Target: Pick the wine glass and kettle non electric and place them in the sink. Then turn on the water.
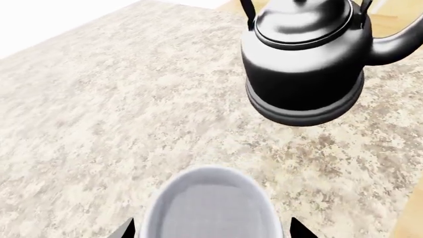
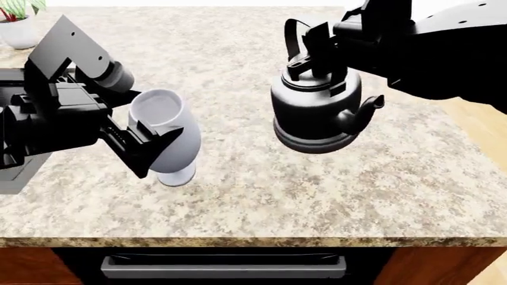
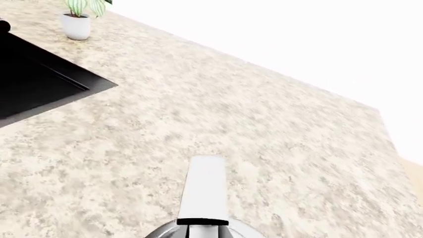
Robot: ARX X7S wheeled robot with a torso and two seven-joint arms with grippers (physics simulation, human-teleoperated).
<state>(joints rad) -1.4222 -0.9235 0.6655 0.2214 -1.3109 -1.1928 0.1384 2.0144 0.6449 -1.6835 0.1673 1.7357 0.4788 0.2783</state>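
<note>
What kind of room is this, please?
Most likely a kitchen: a speckled stone counter lies beneath a kettle, a black sink is set into it, and a plant pot stands nearby.

We see our left arm (image 2: 59, 77) built of boxy grey and black housings with a rounded grey joint and flat, angular black gripper fingers (image 2: 139, 157), our right arm (image 2: 443, 53) a bulky glossy black shell dotted with tiny pale screws, its gripper (image 2: 317, 50) equally black
</note>
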